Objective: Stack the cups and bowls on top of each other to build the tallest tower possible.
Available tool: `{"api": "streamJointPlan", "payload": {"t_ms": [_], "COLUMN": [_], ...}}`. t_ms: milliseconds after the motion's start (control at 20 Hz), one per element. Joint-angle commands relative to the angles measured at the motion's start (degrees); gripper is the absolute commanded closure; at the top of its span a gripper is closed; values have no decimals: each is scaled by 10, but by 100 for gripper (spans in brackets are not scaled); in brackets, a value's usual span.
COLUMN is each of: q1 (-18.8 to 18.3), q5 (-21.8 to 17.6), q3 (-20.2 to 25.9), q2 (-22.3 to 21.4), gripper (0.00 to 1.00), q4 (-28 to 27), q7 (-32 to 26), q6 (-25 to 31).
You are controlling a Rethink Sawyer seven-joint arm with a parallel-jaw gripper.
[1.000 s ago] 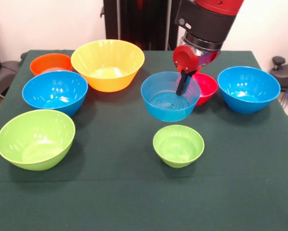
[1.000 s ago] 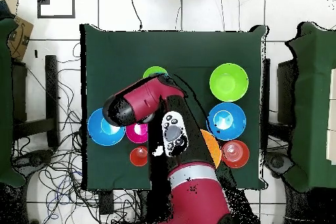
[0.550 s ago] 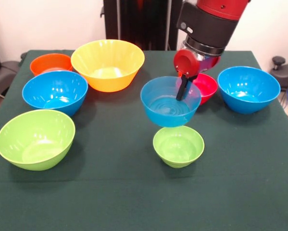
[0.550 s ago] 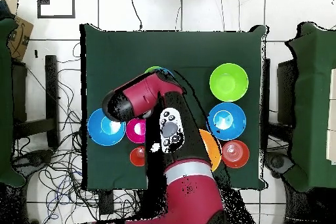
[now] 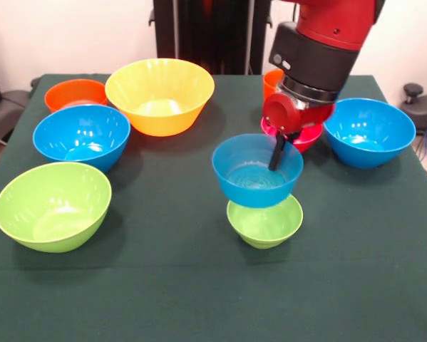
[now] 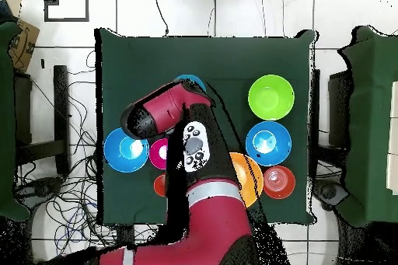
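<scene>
Carried forward, the blue bowl (image 5: 256, 171) hangs above the small green bowl (image 5: 264, 221), rim clamped in the pincer (image 5: 276, 155)

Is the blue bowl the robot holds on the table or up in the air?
In the air: the blue bowl hangs from the gripper above the small green bowl.

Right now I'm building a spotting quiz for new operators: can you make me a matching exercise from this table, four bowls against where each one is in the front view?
Things:
1. yellow bowl
2. small green bowl
3. held blue bowl
4. orange bowl

Places:
A. hanging from the gripper
B. on the cloth straight under the held bowl
C. back left corner of the table
D. back row, right of the orange bowl

Pairs: 1-D, 2-B, 3-A, 4-C
</scene>
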Motion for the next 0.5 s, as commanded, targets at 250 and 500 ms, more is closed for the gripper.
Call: {"api": "streamJointPlan", "payload": {"t_ms": [250,500], "q1": [21,31], "q5": [30,28], "q3": [10,5], "q2": [54,59], "gripper": [100,100], "q4": [-40,-47], "q7": [129,133], "q6": [-60,-56]}}
